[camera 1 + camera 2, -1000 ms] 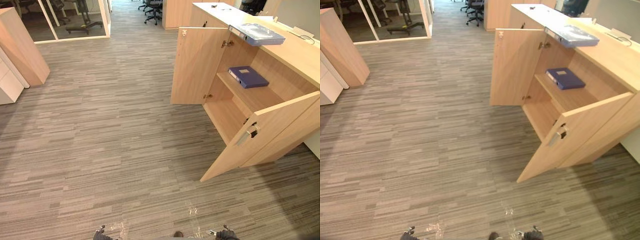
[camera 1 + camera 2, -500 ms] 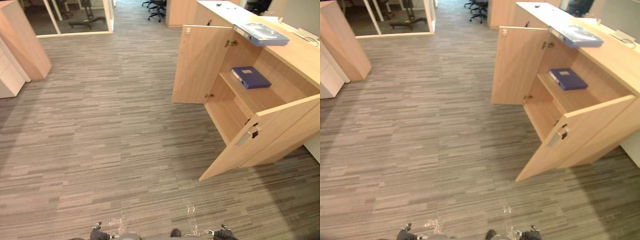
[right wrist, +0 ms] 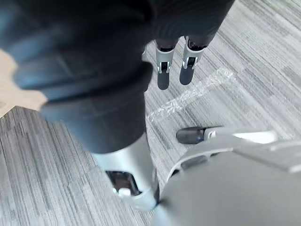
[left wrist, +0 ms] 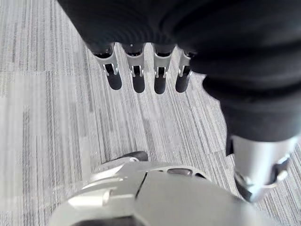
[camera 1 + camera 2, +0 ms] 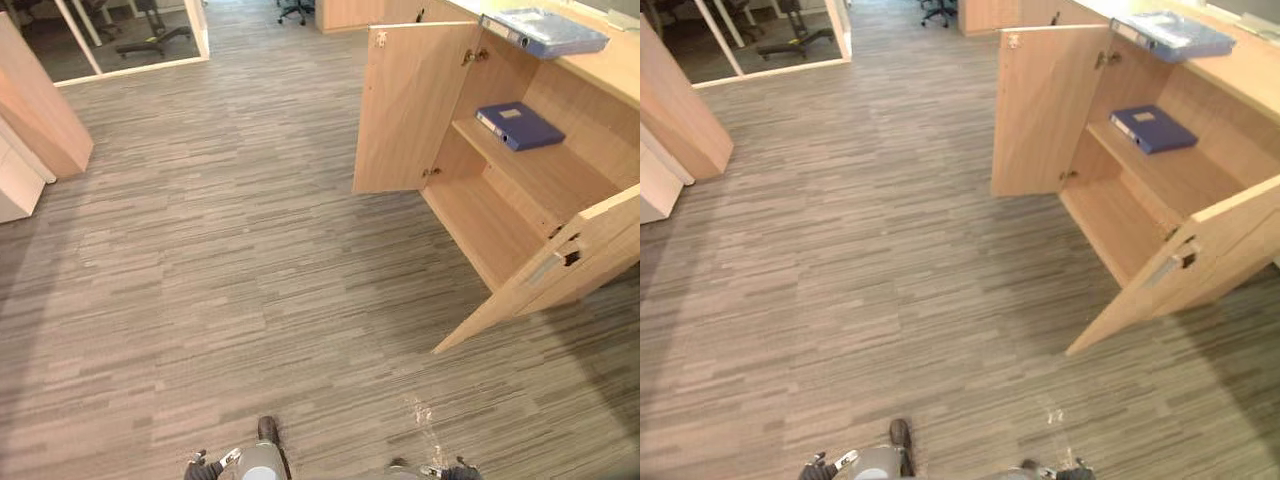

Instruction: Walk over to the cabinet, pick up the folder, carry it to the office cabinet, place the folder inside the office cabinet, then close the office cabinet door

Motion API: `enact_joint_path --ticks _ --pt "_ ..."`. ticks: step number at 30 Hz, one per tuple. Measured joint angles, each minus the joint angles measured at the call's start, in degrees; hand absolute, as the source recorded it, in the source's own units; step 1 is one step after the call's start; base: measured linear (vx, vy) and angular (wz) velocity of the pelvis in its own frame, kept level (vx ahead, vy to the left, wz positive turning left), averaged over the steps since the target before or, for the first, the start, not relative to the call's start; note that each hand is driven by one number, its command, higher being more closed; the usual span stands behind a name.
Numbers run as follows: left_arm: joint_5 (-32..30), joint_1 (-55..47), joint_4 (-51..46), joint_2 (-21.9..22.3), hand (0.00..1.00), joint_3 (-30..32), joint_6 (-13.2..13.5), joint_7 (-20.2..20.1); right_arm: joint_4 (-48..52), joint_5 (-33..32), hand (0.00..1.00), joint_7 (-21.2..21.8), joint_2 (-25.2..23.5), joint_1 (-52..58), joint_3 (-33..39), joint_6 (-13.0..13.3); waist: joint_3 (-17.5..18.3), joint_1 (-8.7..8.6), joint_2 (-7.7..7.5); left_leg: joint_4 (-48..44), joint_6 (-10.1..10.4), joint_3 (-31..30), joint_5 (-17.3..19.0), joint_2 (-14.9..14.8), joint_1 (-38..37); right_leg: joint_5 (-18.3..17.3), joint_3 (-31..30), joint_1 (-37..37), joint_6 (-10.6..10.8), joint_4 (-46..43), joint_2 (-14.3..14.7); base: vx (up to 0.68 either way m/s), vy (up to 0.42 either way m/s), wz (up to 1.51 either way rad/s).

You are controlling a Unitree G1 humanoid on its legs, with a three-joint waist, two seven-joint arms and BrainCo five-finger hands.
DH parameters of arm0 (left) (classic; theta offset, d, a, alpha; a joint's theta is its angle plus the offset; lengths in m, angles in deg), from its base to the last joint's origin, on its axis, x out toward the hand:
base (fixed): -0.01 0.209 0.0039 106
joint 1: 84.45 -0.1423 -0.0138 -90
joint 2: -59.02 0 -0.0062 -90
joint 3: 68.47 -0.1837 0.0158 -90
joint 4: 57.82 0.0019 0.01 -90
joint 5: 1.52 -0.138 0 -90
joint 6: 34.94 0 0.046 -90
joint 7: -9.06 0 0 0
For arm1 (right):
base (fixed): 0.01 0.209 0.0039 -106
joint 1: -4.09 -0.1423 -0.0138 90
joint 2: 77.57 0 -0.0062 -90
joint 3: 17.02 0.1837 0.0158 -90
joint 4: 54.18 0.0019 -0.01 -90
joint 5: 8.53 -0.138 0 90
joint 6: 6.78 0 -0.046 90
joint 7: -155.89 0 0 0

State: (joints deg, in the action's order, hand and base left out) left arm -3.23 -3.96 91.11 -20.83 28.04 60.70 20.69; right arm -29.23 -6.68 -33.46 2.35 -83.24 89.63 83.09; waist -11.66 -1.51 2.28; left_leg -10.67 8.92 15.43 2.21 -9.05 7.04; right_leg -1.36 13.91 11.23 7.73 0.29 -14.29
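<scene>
While left robot hand [image 4: 138,77] and right robot hand [image 3: 163,70] hang slack, empty, cabinet [image 5: 410,110] runs off-frame.

I see striped grey carpet floor [image 5: 200,300], glass partition [image 5: 130,40] top left w/ chair [image 5: 152,22] behind, wood unit [image 5: 38,110] + white drawers [image 5: 14,182] at left, clear tape [image 5: 420,415] nr bottom.

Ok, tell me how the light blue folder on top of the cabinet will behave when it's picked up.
The light blue folder looks like a thick binder lying flat, so probably stiff, not floppy. Its smooth-looking cover may be slippery. Its spine end seems to reach the edge of the cabinet top, so a push might slide it off.
</scene>
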Motion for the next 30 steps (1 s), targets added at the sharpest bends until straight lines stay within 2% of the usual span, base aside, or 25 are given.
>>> enact_joint_path --ticks 1,2,3,4,5,6,7,8,9,10,11,13,15,17,18,19,20,21,22,25,26,27,28,29,30 --pt "0.02 -0.33 -0.12 -0.47 0.0 0.03 0.01 -0.01 -0.27 0.55 0.0 0.19 -0.4 -0.12 -0.03 -0.05 0.9 0.07 -1.34 -0.37 -0.56 0.17 0.25 2.62 -0.14 -0.6 0.45 0.09 0.82 -0.9 -1.77 0.34 0.181 -0.18" --pt "0.04 -0.54 -0.14 -0.69 0.0 0.08 0.0 -0.01 -0.61 0.77 0.0 0.26 -0.6 -0.22 0.0 -0.17 1.6 0.4 -2.02 -0.78 -1.01 0.55 0.47 4.37 -0.18 -1.39 1.07 0.06 2.7 -0.51 -3.75 0.25 0.131 -0.22" --pt "0.09 -0.78 -0.11 -0.52 0.0 0.07 -0.05 0.0 -1.15 1.29 0.0 0.42 -0.5 -0.38 0.11 -0.46 2.46 0.57 -2.0 -1.96 -3.42 1.17 1.73 6.96 -0.2 -1.57 1.09 0.15 4.69 -0.82 -6.74 0.32 0.188 -0.22" --pt "0.17 -0.98 0.13 -0.1 0.0 0.07 -0.06 0.01 -1.24 1.52 0.0 0.51 -0.12 -0.21 0.27 -0.71 3.63 0.59 -1.64 -2.15 -5.88 1.36 2.99 9.51 -0.68 -1.45 0.97 -0.1 4.95 -2.6 -9.34 0.4 0.258 -0.24" --pt "0.25 -1.16 0.15 0.31 0.0 0.16 -0.11 0.02 -1.23 1.52 0.0 0.61 0.77 -0.26 0.96 -0.79 4.0 0.52 -0.46 -1.52 -6.88 1.39 2.88 10.77 -2.33 -1.4 1.04 -0.88 4.87 -6.47 -10.84 0.42 0.306 -0.23" --pt "0.27 -2.08 0.04 1.21 0.0 0.23 -0.07 0.0 -1.17 1.52 0.0 0.94 1.74 -0.08 2.64 -0.9 4.82 0.64 0.83 0.27 -8.03 1.28 2.03 12.36 -5.07 -1.61 1.6 -3.65 4.46 -15.06 -13.25 0.36 0.286 -0.24" --pt "0.29 -2.19 0.02 1.27 0.0 0.1 -0.01 -0.01 -0.99 1.52 0.0 0.98 2.0 -0.12 3.07 -0.96 4.9 0.63 0.98 1.42 -8.43 1.42 2.26 13.25 -6.77 -1.55 2.02 -5.62 3.09 -20.51 -14.94 0.3 0.321 -0.12" --pt "0.28 -2.22 0.02 1.42 0.0 -0.31 -0.02 -0.1 -0.09 1.44 0.0 1.1 2.14 -0.04 3.64 -0.83 5.18 0.24 0.96 2.85 -9.4 1.33 2.78 14.41 -8.88 -0.89 3.87 -9.01 -2.24 -29.25 -17.75 0.28 0.317 0.05" --pt "0.32 -2.11 0.07 1.08 0.0 -1.1 -0.05 -0.26 0.85 1.43 0.0 1.15 2.79 -0.38 3.54 -0.85 5.51 -0.48 1.03 3.72 -11.31 1.32 2.94 15.35 -10.73 1.48 6.29 -12.9 -8.46 -39.53 -21.28 0.36 0.318 0.24" --pt "0.21 -1.37 0.09 1.02 0.0 -1.19 -0.1 -0.47 1.23 1.32 0.0 1.16 3.08 -0.82 3.51 -0.83 5.25 -1.27 1.32 4.32 -11.91 0.44 3.04 15.61 -12.77 1.15 7.98 -16.3 -8.95 -49.64 -22.45 0.32 0.21 0.3" --pt "0.22 -0.78 0.1 0.86 0.0 -1.56 -0.13 -0.68 1.29 1.02 0.0 1.15 3.09 -1.15 3.48 -0.74 4.88 -1.57 1.27 4.75 -12.06 -0.28 2.95 15.5 -13.63 -0.37 8.86 -17.36 -7.47 -53.1 -22.15 0.34 0.11 0.32" --pt "0.25 1.28 0.16 0.3 0.0 -3.63 -0.18 -1.16 1.43 -0.8 0.0 1.13 2.58 -3.05 3.27 -0.4 2.57 -1.71 1.73 5.47 -12.06 -1.58 2.95 13.83 -16.65 -8.22 13.08 -20.37 -4.55 -56.64 -16.74 0.29 0.016 0.15" --pt "0.26 2.64 0.13 -0.14 0.0 -5.11 -0.17 -1.5 2.93 -1.2 0.0 1.12 2.08 -3.23 1.88 0.09 0.65 -1.86 1.72 5.91 -11.96 -1.51 2.99 12.8 -18.88 -10.74 16.37 -21.93 -4.33 -51.54 -12.84 0.23 -0.078 0.05" --pt "0.26 3.69 0.15 -0.05 0.0 -5.19 -0.16 -1.51 3.61 -2.15 0.0 1.14 1.63 -3.41 1.71 0.24 -0.08 -2.34 1.29 7.35 -11.34 -1.19 3.36 12.2 -20.83 -10.69 18.42 -24.21 -4.58 -43.85 -9.47 0.18 -0.14 -0.01" --pt "0.17 4.05 0.12 -0.06 0.0 -5.11 -0.14 -1.57 3.58 -2.96 0.0 1.12 1.18 -3.95 1.56 0.27 -0.47 -2.28 1.04 8.9 -10.76 -0.26 3.73 12.11 -21.93 -9.32 18.86 -25.81 -4.92 -36.9 -7.02 0.12 -0.137 -0.12" --pt "0.09 4.13 0.15 -0.17 0.0 -4.99 -0.13 -1.68 3.56 -2.97 0.0 1.11 0.89 -4.16 1.31 0.26 -0.58 -2.29 0.63 9.56 -10.3 -0.05 4.03 12.34 -22.17 -7.51 18.92 -26.17 -5.56 -33.21 -6.01 0.14 -0.189 -0.02" --pt "-0.05 4.33 0.22 -1.16 0.0 -4.98 -0.14 -1.98 3.44 -2.98 0.0 1.11 -0.1 -4.08 1.26 0.29 -0.84 -2.52 -1.22 10.07 -9.24 -0.29 5.35 13.46 -23.05 -1.83 18.66 -26.65 -8.81 -27.38 -5.57 0.16 -0.22 0.04" --pt "-0.12 5.1 1.32 -0.72 0.0 -4.66 -0.25 -2.01 3.26 -3.1 0.0 1.14 0.07 -4.29 1.5 0.34 -1.6 -2.66 -1.05 10.32 -8.83 -0.2 6.07 12.91 -23.85 -1.7 18.65 -26.52 -12.25 -28.31 -5.17 0.23 -0.308 0.03" --pt "-0.51 4.99 1.37 -0.14 0.0 -4.34 -0.3 -2.07 3.13 -2.98 0.0 1.14 0.56 -4.48 1.29 0.17 -1.19 -2.77 -0.15 9.99 -8.0 0.19 7.33 11.4 -23.4 -4.19 19.31 -26.78 -11.82 -28.93 -3.75 0.21 -0.268 -0.04" --pt "-1.04 6.0 1.41 0.16 0.0 -3.31 -0.38 -2.32 2.26 -3.01 0.0 1.23 0.07 -3.55 2.56 0.26 -1.43 -3.26 -0.69 9.86 -6.38 -0.35 8.46 8.96 -24.18 -8.04 21.7 -25.8 -12.43 -31.36 -2.74 0.19 -0.247 0.16" --pt "-1.01 6.15 1.39 0.52 0.0 -3.01 -0.42 -2.45 2.21 -3.07 0.0 1.25 0.03 -2.82 3.0 0.16 -1.23 -3.77 -0.67 9.2 -6.74 -0.48 9.43 7.12 -24.39 -9.73 23.34 -24.52 -11.78 -31.16 -1.52 0.21 -0.267 0.32" --pt "-0.93 6.21 1.81 1.79 0.0 -2.99 -0.68 -2.61 2.07 -3.4 0.0 1.26 -0.46 -2.39 4.46 0.13 -0.49 -3.88 1.01 7.89 -7.39 -0.56 10.65 3.8 -23.81 -14.15 27.26 -23.27 -9.35 -34.09 -1.96 0.24 -0.283 0.54" --pt "-0.73 6.02 1.86 2.68 0.0 -2.97 -0.77 -2.72 2.29 -4.7 0.0 1.08 -0.6 -1.24 5.75 0.14 0.34 -5.01 -0.51 4.96 -5.57 0.75 11.51 2.74 -23.36 -17.93 25.86 -23.12 -11.47 -41.0 -5.15 0.16 -0.184 0.65" --pt "-0.84 5.67 1.58 2.42 0.0 -2.38 -1.02 -2.89 2.32 -5.26 0.0 1.1 -0.59 -0.14 5.8 0.13 0.9 -5.62 -2.07 1.35 -4.01 0.66 12.23 2.64 -22.7 -18.23 23.46 -21.37 -10.02 -39.53 -6.27 0.28 -0.243 0.54" --pt "-0.71 6.5 1.66 2.37 0.0 -2.45 -1.14 -3.3 0.2 -5.41 0.0 1.26 0.32 0.37 6.17 -0.03 1.24 -4.95 0.1 -15.67 0.18 1.37 14.76 -3.48 -16.74 -18.69 25.08 -18.68 -9.75 -37.35 -2.05 0.25 -0.223 0.17"
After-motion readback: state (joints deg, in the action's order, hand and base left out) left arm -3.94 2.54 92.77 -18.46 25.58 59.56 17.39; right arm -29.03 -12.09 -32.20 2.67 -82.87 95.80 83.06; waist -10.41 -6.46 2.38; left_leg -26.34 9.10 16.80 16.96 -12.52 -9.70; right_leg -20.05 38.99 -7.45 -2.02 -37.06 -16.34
